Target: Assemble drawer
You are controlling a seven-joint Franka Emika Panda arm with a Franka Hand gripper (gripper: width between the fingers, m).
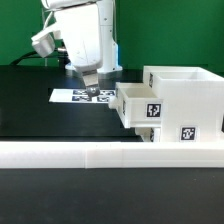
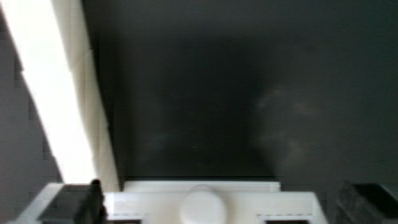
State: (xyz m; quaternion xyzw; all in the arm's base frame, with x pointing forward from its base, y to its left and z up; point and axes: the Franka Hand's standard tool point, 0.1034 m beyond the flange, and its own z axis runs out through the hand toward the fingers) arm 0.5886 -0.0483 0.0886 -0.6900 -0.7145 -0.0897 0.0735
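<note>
Drawer housing (image 1: 185, 100): a large white hollow box, open on top, at the exterior view's right end of the desk, just behind the border wall; one black-and-white tag shows on its front face.
Tray (image 1: 137, 105): a smaller white tray sticking out of the housing's side toward the middle of the desk, partly inside it, with a tag on its front face.
Desk (image 1: 35, 105): black top, bare between the arm and the near edge.
Border wall (image 1: 110, 152): a long low white wall along the near edge of the desk, touching or just in front of the housing.
Arm (image 1: 80, 35): white, reaching down over the middle of the desk, toward the back.
Marker board (image 1: 82, 96): a thin flat white board with tags, lying under the arm, just beside the tray.
Gripper (image 1: 90, 88): pointing down, low over the bare desk in front of the marker board; fingers (image 2: 71, 200) stand apart at the edges of the wrist view, with nothing between them.
</note>
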